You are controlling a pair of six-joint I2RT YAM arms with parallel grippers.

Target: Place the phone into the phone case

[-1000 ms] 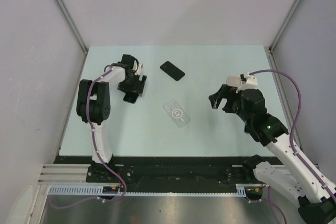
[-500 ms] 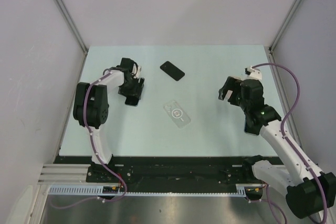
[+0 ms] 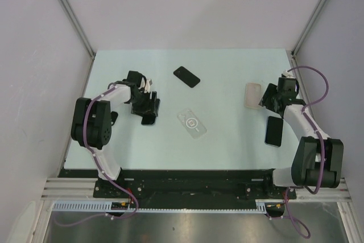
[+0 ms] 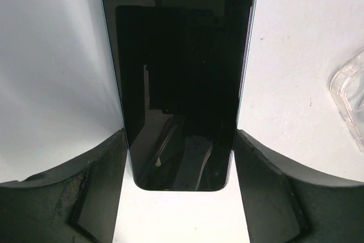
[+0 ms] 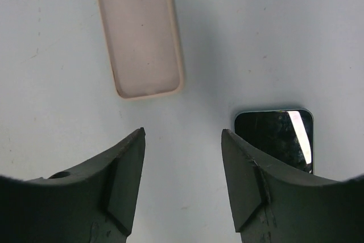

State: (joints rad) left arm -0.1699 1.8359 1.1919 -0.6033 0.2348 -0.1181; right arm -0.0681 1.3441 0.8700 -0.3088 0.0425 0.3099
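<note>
Your left fingers (image 4: 105,169) pinch the phone (image 4: 179,78) at its near end, both sides touching, flat on the desk (image 4: 51,55). Lift level, then carry it right and slightly back to the clear case (image 4: 350,98). The right fingers (image 5: 128,163) gape, empty; pink case (image 5: 139,32) lies ahead-left, another phone (image 5: 276,135) just beyond the right tip.

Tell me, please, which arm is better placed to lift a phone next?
Left: the left pincer grips a phone by both long edges. The right pincer stands open over bare table, with the pink case and another phone outside its fingers.
</note>
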